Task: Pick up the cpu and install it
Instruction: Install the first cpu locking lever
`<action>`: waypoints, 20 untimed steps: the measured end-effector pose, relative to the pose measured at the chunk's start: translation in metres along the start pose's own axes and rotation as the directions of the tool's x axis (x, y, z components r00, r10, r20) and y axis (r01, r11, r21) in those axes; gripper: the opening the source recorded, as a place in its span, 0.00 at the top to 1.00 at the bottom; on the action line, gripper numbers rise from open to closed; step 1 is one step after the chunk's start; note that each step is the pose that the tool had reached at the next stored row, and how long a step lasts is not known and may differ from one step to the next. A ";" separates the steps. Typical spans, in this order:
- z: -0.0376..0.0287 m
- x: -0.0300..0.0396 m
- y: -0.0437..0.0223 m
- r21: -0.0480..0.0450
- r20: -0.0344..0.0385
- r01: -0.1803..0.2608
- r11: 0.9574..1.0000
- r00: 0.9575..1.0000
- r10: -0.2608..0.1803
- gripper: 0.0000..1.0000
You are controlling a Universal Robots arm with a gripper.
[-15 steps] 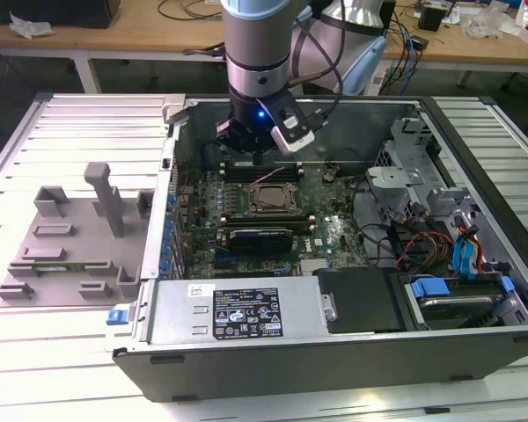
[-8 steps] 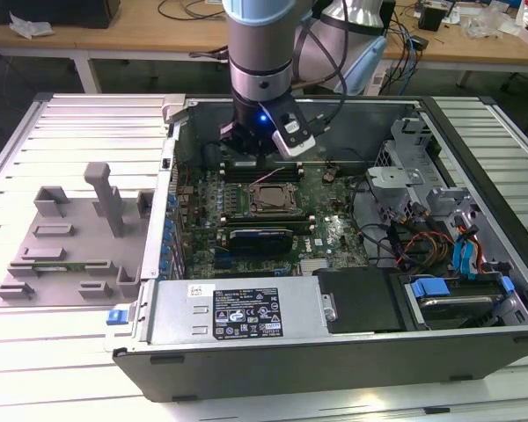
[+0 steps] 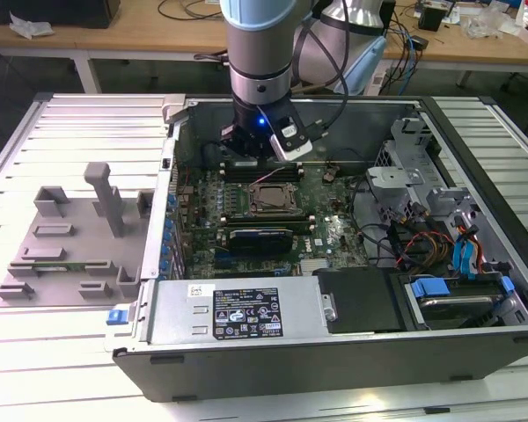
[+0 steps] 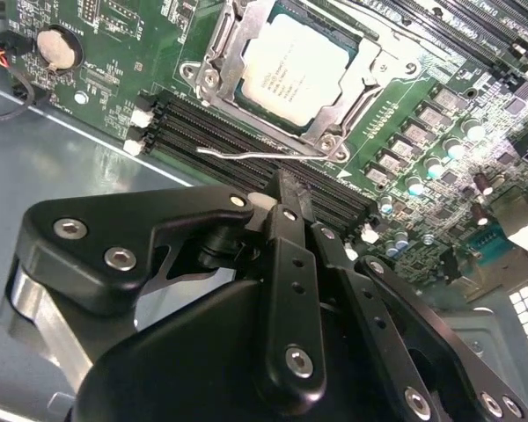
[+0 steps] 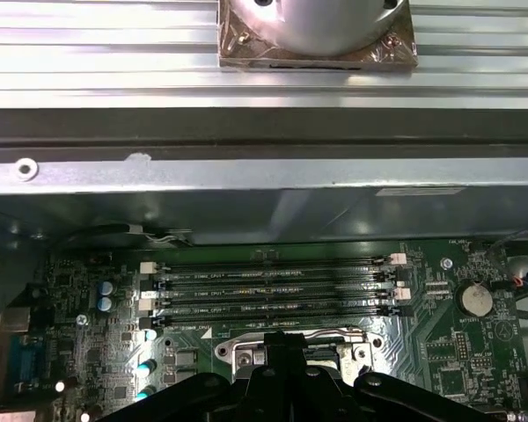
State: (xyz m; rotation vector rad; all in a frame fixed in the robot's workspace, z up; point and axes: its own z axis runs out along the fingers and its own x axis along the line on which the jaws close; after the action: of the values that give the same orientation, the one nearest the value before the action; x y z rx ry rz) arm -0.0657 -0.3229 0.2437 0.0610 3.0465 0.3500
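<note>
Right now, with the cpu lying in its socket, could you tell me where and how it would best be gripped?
Probably from straight above, by two opposite edges of the raised silvery top of the cpu. It lies flat and low, ringed by the socket frame, so a sideways approach would likely meet that frame first.

The arm, at the upper centre of the exterior view, is finished in silver-grey with a pale blue cap, and black cables are looped beside it — the hand is built of black links fastened by silver screws.
</note>
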 end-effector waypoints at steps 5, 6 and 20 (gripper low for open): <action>0.0011 0.0001 -0.0003 0.000 0.000 0.000 1.000 1.000 0.000 0.89; 0.0011 0.0001 -0.0003 0.000 0.000 0.000 1.000 1.000 0.000 0.89; 0.0029 0.0002 -0.0007 0.001 0.001 -0.004 1.000 1.000 0.004 0.89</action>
State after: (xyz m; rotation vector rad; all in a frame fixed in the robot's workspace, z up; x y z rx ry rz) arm -0.0657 -0.3229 0.2407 0.0672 3.0462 0.3491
